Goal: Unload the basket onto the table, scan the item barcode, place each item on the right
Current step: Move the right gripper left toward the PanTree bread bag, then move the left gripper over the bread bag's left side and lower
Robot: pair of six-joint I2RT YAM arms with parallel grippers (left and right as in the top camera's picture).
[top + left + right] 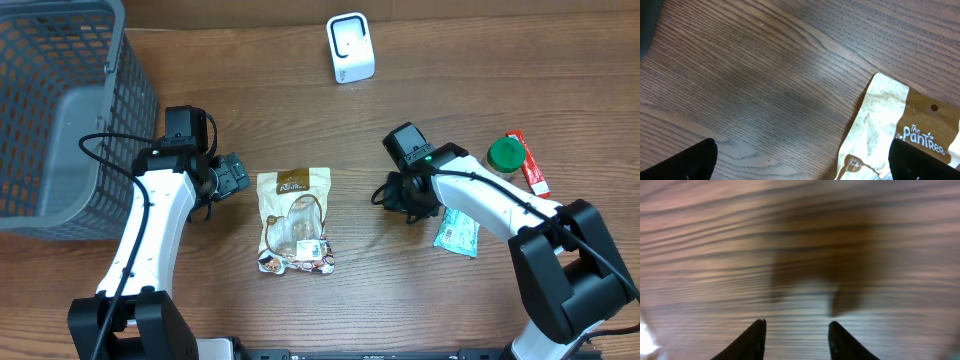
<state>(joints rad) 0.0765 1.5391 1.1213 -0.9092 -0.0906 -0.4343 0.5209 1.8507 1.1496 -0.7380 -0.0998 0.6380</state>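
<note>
Left gripper (235, 177) hangs wide open at the ten o'clock corner of the snack pouch (293, 218), probably lined up to grasp it. That pouch lies flat on the counter (470, 60), at six o'clock from the white scanner (350, 48) (barcode not yet presented). Right gripper (796, 330), at the pouch's three o'clock, stands parted over bare wood, empty.

A brown-and-cream snack pouch (293, 220) lies flat on the wooden table (250, 90). The left gripper (238, 178) sits just beside its upper left corner. The right gripper (395, 195) is off to the pouch's right, next to a teal packet (460, 232). A white scanner (350, 47) stands beyond, a grey basket (130, 100) at far left, a green-lidded jar (506, 155) and red tube (530, 165) at far right
</note>
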